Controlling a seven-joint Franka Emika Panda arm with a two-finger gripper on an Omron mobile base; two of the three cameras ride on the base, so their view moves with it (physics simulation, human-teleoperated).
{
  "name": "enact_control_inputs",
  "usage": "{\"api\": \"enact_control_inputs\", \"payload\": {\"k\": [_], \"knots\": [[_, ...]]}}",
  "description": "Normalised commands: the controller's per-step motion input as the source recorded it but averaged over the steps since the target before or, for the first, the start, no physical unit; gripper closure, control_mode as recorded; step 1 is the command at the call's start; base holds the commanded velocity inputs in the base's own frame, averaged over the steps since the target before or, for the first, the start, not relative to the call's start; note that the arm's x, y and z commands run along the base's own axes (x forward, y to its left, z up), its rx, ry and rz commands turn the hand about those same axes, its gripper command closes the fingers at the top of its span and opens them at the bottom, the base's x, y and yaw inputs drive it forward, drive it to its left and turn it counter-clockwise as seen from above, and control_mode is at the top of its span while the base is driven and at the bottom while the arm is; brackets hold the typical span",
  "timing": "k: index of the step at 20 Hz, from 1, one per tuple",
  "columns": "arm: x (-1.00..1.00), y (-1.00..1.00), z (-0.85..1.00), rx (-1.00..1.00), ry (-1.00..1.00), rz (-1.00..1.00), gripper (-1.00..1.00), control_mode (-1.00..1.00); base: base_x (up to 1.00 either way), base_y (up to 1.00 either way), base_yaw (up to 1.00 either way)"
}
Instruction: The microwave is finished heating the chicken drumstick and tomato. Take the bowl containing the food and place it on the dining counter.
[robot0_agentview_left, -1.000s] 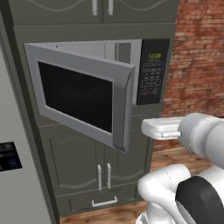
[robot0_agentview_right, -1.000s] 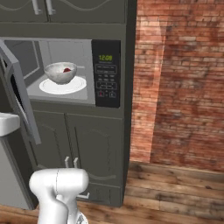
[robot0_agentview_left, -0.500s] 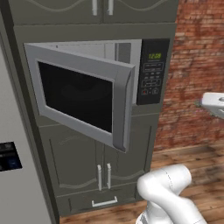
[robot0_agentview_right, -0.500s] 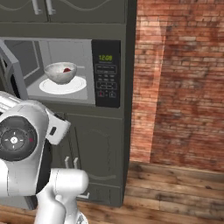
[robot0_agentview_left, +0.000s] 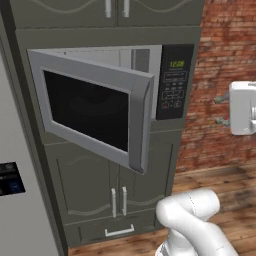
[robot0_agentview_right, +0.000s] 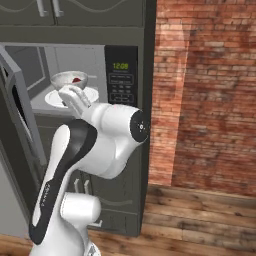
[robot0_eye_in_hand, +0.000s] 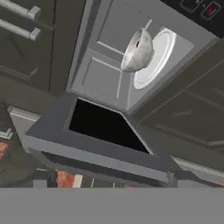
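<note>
The bowl (robot0_agentview_right: 69, 80) is sitting on the white turntable plate (robot0_agentview_right: 56, 98) inside the microwave (robot0_agentview_left: 145, 95), whose door (robot0_agentview_left: 92, 107) is hanging open. A red tomato (robot0_agentview_right: 76, 79) is showing above its rim. You are working with the claw spread wide and carrying nothing. Expect a rigid, glossy, slippery bowl of modest weight. Pinch the near rim wall, one finger inside and one outside, and keep it level.

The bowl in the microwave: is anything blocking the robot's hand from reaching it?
Nothing visible does. The microwave door is swung open, and the hand view looks straight into the cavity at the bowl on its white turntable, with open space in front of it.
</note>
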Motion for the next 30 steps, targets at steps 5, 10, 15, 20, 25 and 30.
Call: {"api": "enact_control_inputs", "payload": {"k": [5,10,15,20,25,30], "knots": [[1.0,0.82,-0.31,0.17,0.14,0.21,-1.0,-1.0,0.0,0.0,0.0],[0.88,1.0,-0.02,0.0,0.09,0.08,-1.0,-1.0,0.0,0.0,0.0],[0.16,1.0,0.04,-0.02,0.09,0.15,-1.0,-1.0,0.0,0.0,0.0],[-0.48,1.0,0.08,-0.06,0.04,0.23,-1.0,-1.0,0.0,0.0,0.0],[-0.47,1.0,0.02,-0.07,0.01,0.24,-1.0,-1.0,0.0,0.0,0.0],[-0.37,1.0,0.01,-0.07,0.0,0.17,-1.0,-1.0,0.0,0.0,0.0]]}}
